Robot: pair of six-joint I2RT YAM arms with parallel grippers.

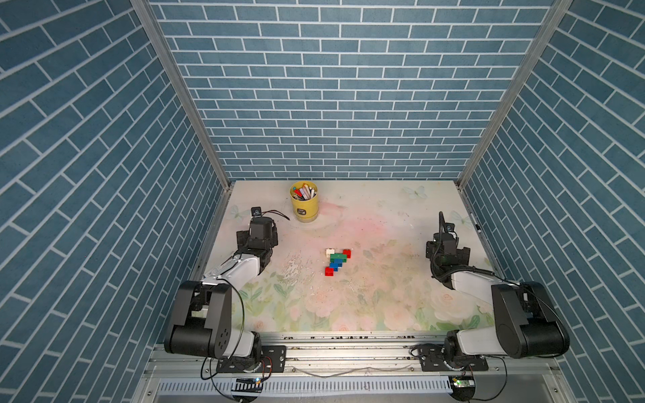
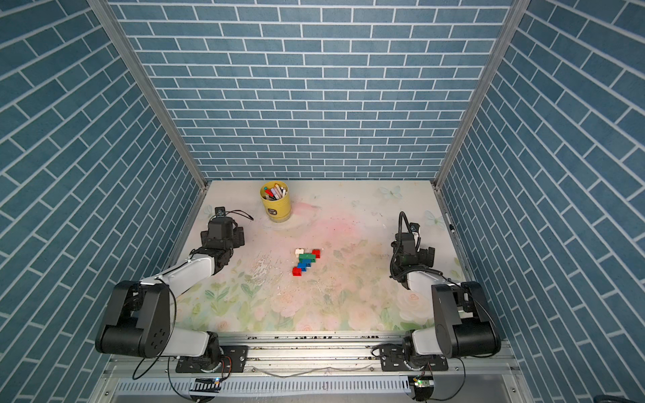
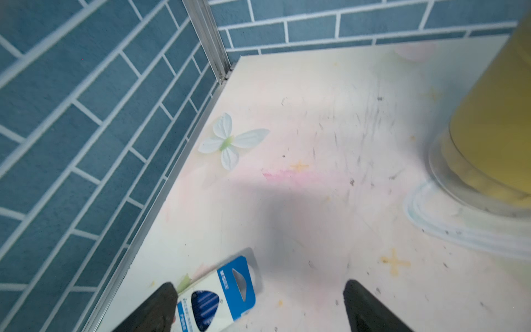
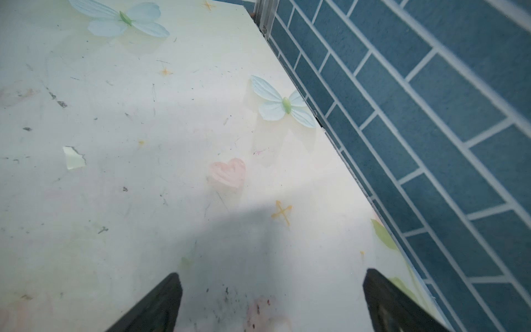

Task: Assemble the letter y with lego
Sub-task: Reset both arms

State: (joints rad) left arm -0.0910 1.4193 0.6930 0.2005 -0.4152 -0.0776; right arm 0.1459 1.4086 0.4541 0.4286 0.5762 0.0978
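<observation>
The lego bricks lie joined in a flat letter y (image 1: 336, 261) at the middle of the table, in both top views (image 2: 306, 261). A white brick (image 1: 330, 251) and a red brick (image 1: 347, 253) form the tips. Below them come a green bar (image 1: 338, 258), blue bricks (image 1: 335, 266) and a red end brick (image 1: 329, 271). My left gripper (image 3: 258, 284) hangs open at the table's left side, far from the bricks. My right gripper (image 4: 273, 274) is open at the right side, with only bare table between its fingers. Neither wrist view shows the bricks.
A yellow cup (image 1: 304, 200) holding pens stands at the back left, close to my left gripper and large in its wrist view (image 3: 494, 115). A blue and white card packet (image 3: 221, 296) lies on the table beside one left finger. Tiled walls enclose three sides.
</observation>
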